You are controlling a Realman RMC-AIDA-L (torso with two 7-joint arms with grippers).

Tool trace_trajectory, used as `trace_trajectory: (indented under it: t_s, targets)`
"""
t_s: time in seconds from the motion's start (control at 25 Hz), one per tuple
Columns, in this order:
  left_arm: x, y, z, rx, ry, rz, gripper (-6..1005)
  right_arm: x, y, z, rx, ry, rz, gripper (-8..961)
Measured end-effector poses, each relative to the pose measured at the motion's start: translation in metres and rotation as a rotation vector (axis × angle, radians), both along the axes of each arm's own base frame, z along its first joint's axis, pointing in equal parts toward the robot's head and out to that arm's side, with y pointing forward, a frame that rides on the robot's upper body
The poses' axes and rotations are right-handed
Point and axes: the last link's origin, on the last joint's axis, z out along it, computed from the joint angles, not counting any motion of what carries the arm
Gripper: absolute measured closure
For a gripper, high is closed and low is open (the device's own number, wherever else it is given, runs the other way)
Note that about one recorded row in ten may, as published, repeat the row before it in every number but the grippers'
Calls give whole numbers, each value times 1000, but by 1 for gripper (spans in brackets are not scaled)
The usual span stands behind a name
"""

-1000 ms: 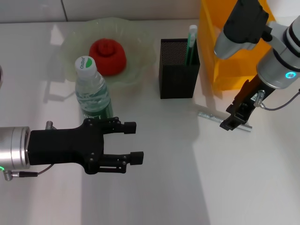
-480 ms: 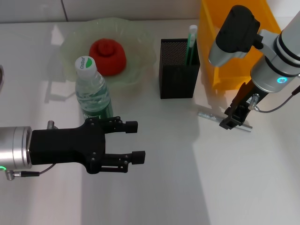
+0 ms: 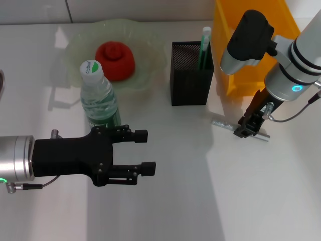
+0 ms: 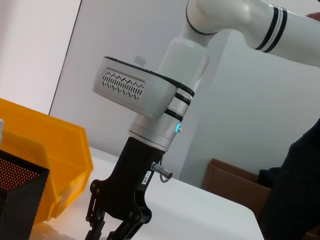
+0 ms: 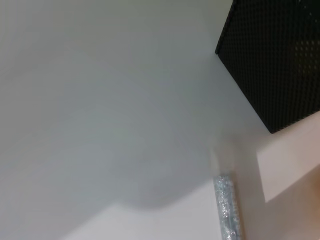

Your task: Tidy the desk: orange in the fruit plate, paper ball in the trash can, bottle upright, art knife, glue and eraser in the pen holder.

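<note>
A silvery art knife (image 3: pixel 222 124) lies on the white desk to the right of the black mesh pen holder (image 3: pixel 190 75). It also shows in the right wrist view (image 5: pixel 227 210). My right gripper (image 3: pixel 248 126) points down right over the knife's middle, fingers apart, seen also in the left wrist view (image 4: pixel 115 227). A green-and-white stick (image 3: pixel 205 47) stands in the holder. The bottle (image 3: pixel 99 98) stands upright. A red-orange fruit (image 3: pixel 116 61) lies in the green glass plate (image 3: pixel 153 52). My left gripper (image 3: pixel 145 150) is open and empty, in front of the bottle. Paper ball and eraser are out of view.
A yellow bin (image 3: pixel 248 50) stands at the back right, just behind my right arm, and shows in the left wrist view (image 4: pixel 45 155). The pen holder's corner (image 5: pixel 280 60) shows close to the knife in the right wrist view.
My right gripper has shifted slightly left and closer over the art knife. My left gripper has barely moved.
</note>
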Motion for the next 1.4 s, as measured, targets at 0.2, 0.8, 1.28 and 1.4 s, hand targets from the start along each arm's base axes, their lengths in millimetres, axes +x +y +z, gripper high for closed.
trace_trajectory:
  t_s: [0.2,0.8,1.28,1.4]
  targets:
    - [0,0,0,1,0,0,193,0,0,-3,-5,-5,8,662]
    - [1,1,1,1,2,0,193,-19,-8,16,6,56,33,815]
    - [2,3,2,3,0,-7,193,-72,-27,139,390,951,191,821]
    - [3,4,2,4,0,-9,193,-48,-5,129,482,1116,97,822]
